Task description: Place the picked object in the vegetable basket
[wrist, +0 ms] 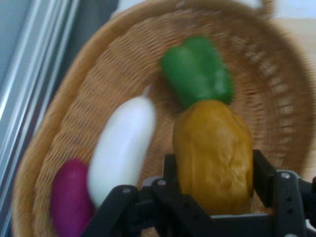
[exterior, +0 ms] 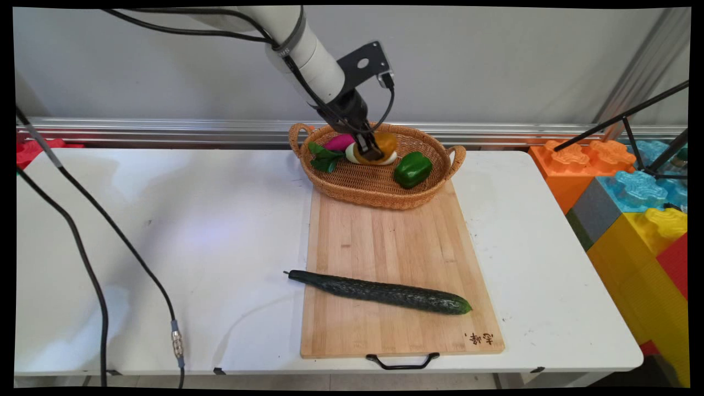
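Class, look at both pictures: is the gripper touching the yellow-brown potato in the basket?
Touching. In the hand view the gripper has a finger pressed against each side of the potato, with no gap showing on either side.

We see a yellow-brown potato [wrist: 213,155] clamped between the gripper [wrist: 212,173] fingers, lifted just over the wicker basket [exterior: 352,184]; beside it lie a white radish [wrist: 123,148] and green pepper [wrist: 197,69].

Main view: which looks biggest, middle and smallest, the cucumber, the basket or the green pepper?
1. basket
2. cucumber, longer than the basket is wide but much thinner, and nearer the camera, so these two are unsure
3. green pepper, clearly smallest
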Available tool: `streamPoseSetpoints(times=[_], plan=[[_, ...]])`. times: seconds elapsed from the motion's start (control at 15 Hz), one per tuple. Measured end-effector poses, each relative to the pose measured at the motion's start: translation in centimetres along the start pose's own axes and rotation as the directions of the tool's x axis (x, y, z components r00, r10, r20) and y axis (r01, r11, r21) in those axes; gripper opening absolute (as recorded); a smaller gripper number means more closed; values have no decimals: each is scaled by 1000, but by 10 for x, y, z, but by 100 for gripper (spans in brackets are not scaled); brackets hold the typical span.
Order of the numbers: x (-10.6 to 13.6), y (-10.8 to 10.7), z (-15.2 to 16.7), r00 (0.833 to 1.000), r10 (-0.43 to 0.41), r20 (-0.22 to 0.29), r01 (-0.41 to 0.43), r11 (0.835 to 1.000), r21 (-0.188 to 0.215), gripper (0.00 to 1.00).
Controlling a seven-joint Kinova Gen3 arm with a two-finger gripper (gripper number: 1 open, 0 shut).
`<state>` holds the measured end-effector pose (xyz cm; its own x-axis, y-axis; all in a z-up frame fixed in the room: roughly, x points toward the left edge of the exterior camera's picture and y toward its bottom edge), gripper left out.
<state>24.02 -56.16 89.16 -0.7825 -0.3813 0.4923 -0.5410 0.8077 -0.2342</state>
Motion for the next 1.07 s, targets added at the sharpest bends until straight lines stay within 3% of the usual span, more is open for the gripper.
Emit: streamPoseSetpoints(times=[0.2, 0.33, 0.8, 0.87, 1.07], plan=[[-14, -19, 18, 992, -120, 43, 118, 991, 59, 0], [-27, -31, 31, 976, -204, 76, 196, 976, 95, 0], [-44, -43, 53, 935, -330, 130, 314, 941, 128, 0], [-44, -44, 55, 933, -336, 132, 320, 939, 127, 100], [-37, -42, 58, 927, -350, 132, 337, 935, 112, 100]])
